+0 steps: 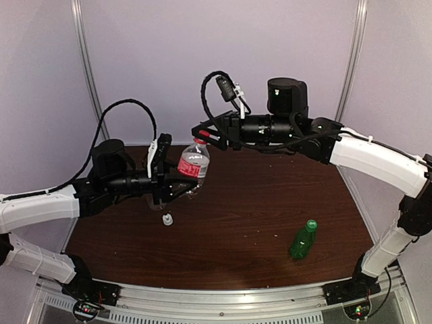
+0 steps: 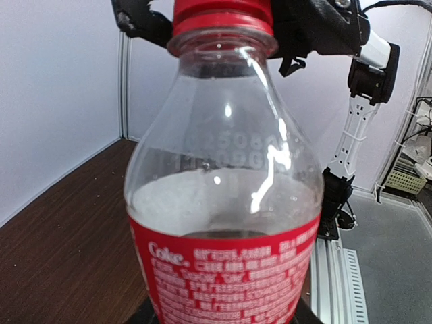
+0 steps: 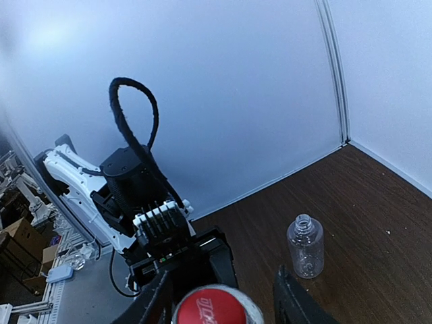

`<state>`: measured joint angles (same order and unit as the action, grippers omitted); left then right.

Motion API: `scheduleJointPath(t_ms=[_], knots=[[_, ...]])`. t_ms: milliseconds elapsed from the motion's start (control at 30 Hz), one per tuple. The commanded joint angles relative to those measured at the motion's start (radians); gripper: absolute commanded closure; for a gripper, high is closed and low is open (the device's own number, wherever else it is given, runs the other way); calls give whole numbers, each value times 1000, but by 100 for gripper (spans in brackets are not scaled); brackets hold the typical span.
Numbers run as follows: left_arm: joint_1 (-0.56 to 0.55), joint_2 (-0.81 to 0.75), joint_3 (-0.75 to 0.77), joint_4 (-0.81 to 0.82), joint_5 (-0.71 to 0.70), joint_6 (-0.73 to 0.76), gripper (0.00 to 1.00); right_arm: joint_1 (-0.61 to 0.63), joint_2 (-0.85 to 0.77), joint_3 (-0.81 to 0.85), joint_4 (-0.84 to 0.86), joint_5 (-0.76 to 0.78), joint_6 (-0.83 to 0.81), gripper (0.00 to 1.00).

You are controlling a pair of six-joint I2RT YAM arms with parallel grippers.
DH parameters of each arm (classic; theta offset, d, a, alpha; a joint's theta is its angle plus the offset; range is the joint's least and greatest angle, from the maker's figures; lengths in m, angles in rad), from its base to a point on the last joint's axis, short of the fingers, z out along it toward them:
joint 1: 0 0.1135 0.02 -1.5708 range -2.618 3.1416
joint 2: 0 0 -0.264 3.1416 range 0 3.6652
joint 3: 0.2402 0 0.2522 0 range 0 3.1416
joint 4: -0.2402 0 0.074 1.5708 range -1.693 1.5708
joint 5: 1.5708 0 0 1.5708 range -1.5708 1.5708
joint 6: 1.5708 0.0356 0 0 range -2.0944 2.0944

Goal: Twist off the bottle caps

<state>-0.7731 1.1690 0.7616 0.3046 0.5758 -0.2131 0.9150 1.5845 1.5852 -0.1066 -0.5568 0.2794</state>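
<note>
Your cola bottle (image 1: 194, 165) stands upright above the table, a little left of centre, pinched low on its body by the left gripper (image 1: 177, 187). It looks nearly empty, so expect it to be light, thin-walled and quick to buckle. The right gripper (image 1: 201, 135) straddles the neck, jaws spread with gaps beside the red cap (image 3: 214, 307). Grip that stiff, probably slick cap by its side wall. The green cap (image 1: 311, 223) sits on the lying green bottle (image 1: 300, 244); the white cap (image 1: 167, 219) lies loose.
</note>
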Motion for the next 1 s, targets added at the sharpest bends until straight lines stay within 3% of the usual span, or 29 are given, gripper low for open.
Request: scheduleJointPath(t_ms=[0,133,367,533,633,767,867,967], knots=[[4,0,36,21,-14,12,85,8,14,20,24,13,18,54],[5,-4,35,19,-17,15,85,10,16,16,32,-7,12,66],[5,-12,34,19,-15,17,85,7,25,-1,40,-34,-13,73],[5,-19,21,52,57,13,85,-45,32,-20,78,-226,-113,81],[4,-23,0,127,183,-25,85,-79,47,-11,52,-486,-248,80],[4,-25,-21,234,331,-94,84,-107,88,48,-103,-689,-487,77],[5,-27,-27,259,358,-109,84,-139,140,128,-197,-766,-554,75],[5,-31,-26,238,342,-97,84,-151,141,129,-196,-738,-528,67]])
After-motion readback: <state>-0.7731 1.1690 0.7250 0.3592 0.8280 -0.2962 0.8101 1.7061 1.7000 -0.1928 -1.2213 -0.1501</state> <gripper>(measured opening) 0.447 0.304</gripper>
